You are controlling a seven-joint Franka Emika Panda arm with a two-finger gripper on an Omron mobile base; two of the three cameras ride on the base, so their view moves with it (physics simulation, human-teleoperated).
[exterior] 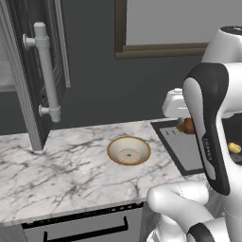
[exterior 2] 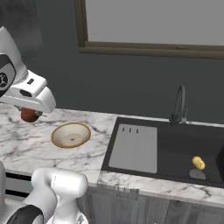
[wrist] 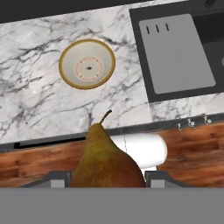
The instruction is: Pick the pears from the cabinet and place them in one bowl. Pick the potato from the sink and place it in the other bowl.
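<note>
- The claw (wrist: pixel 107 186) is clenched on a brown pear (wrist: pixel 107 162), stem pointing away from the hand; in the right base view the fruit (exterior 2: pixel 29 115) shows reddish-brown under the white hand, hanging above the tabletop (exterior 2: pixel 26 144).
- The tan bowl (exterior 2: pixel 71 134) sits on the marble at about 4 o'clock from the pear in that view, near but not under it; in the hand view the bowl (wrist: pixel 87 64) lies at 12 o'clock, well beyond the stem.
- The step in hand is judged to be carrying the pear to the bowl. To do it well, the hand should travel until the bowl's centre ring sits under the fruit, then come low before letting go, so the pear does not bounce off the shallow rim.
- The potato (exterior 2: pixel 198 162) lies in the black sink (exterior 2: pixel 175 144), far off at 3 o'clock and untouched.
- Room: open marble surrounds the bowl on all sides. The sink's edge is just at 3 o'clock of the bowl, the tabletop's back edge close behind it, and the open cabinet door (exterior: pixel 38 71) with its bar handle stands at 9 o'clock in the left base view.
</note>
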